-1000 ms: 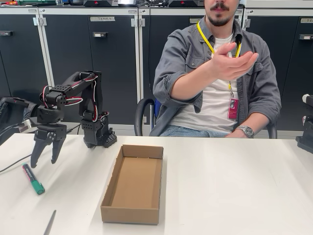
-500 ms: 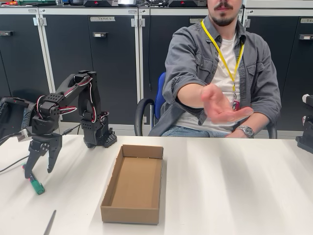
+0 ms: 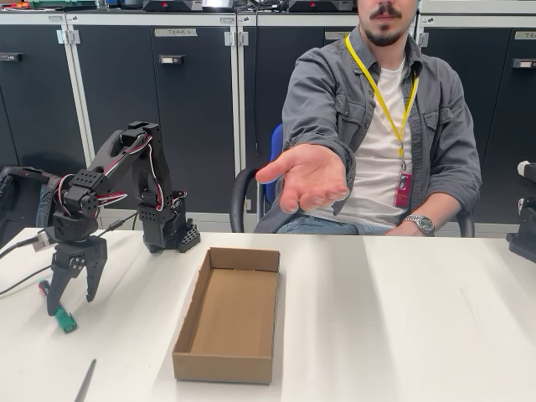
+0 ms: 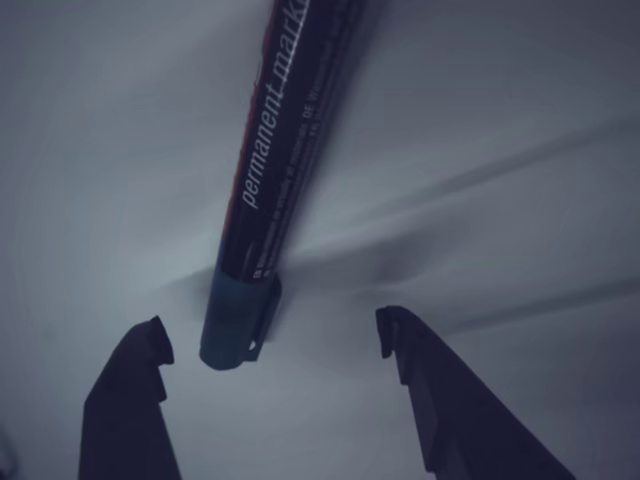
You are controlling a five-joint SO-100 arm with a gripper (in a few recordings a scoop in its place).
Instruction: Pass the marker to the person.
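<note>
Near the table [image 3: 402, 335]'s left edge, the hand [image 3: 69, 301] – fingers wide – seemingly straddles the marker [image 4: 285, 160].

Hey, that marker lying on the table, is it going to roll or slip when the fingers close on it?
The marker looks round and smooth, so it may roll if nudged off-centre. It seems rigid and probably light. The open gripper straddles it.

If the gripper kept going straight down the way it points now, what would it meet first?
Most likely the marker: the open gripper points down over it, fingers either side of its capped end. The table lies just beneath; exact depth is unclear.
</note>
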